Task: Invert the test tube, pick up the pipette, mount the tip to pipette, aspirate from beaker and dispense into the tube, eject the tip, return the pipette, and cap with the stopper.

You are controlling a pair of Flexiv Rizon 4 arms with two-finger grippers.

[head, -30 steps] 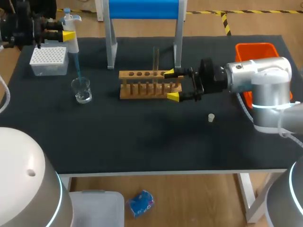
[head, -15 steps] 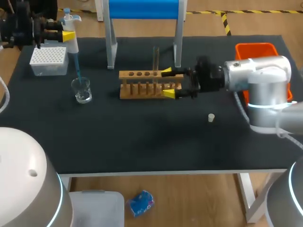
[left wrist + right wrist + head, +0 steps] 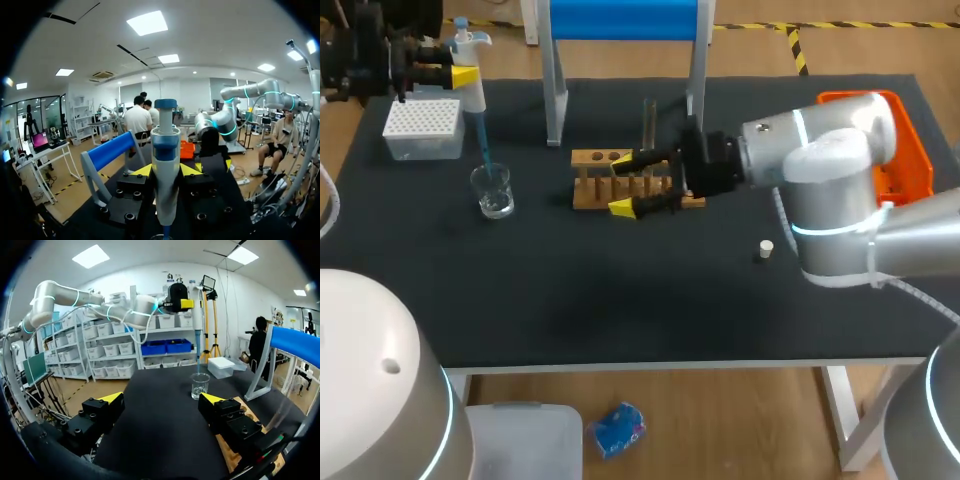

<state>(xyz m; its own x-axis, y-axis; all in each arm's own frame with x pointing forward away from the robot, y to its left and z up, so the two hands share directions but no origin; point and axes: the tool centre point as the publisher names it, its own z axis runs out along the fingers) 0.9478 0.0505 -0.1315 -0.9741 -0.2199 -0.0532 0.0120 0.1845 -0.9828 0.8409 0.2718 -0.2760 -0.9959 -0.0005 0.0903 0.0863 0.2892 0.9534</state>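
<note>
In the head view the right gripper (image 3: 621, 183) is covering the wooden rack's (image 3: 592, 192) right end and the test tube's (image 3: 647, 118) lower part. In the left wrist view the pipette (image 3: 165, 145) is being cut off just past the left gripper (image 3: 167, 171), its tip not showing.

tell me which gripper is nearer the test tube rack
Right. The right gripper is open right at the rack; the left gripper is away by the table's far left corner, holding the pipette.
</note>
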